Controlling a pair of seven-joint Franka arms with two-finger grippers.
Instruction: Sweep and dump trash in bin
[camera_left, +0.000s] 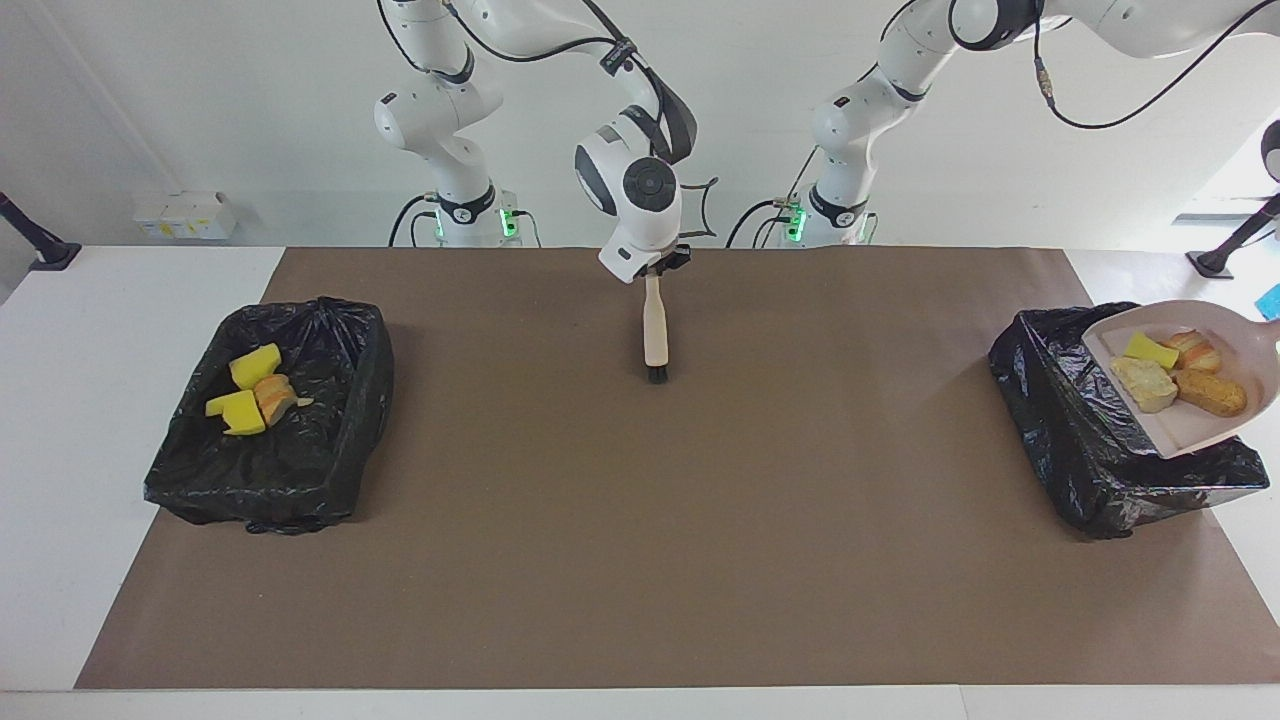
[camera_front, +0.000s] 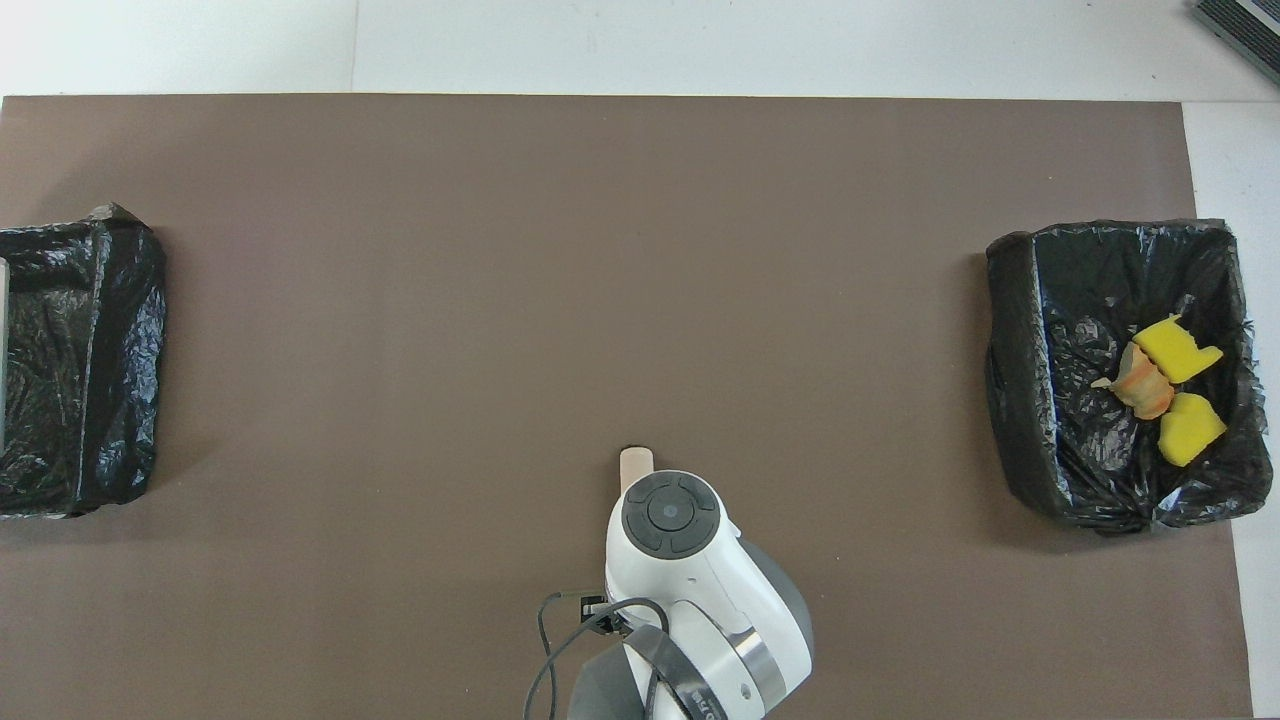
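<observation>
The right claw (camera_left: 656, 266) grips the top of the brush (camera_left: 655, 325), which reaches out in front of it. The left claw is out of sight, closed on the dustpan (camera_left: 1186, 432). The dustpan holds trash (camera_left: 1146, 384) over a bin (camera_left: 1060, 420).

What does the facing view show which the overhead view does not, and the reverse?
Only facing: the dustpan, carrying four trash pieces, raised over the bin at the left arm's end; the whole brush, reaching out from the right gripper. Only overhead: a dark slatted thing off the mat's corner. Both: the brown mat, both bins, the bin at the right arm's end holding two yellow chunks and one tan piece.
</observation>
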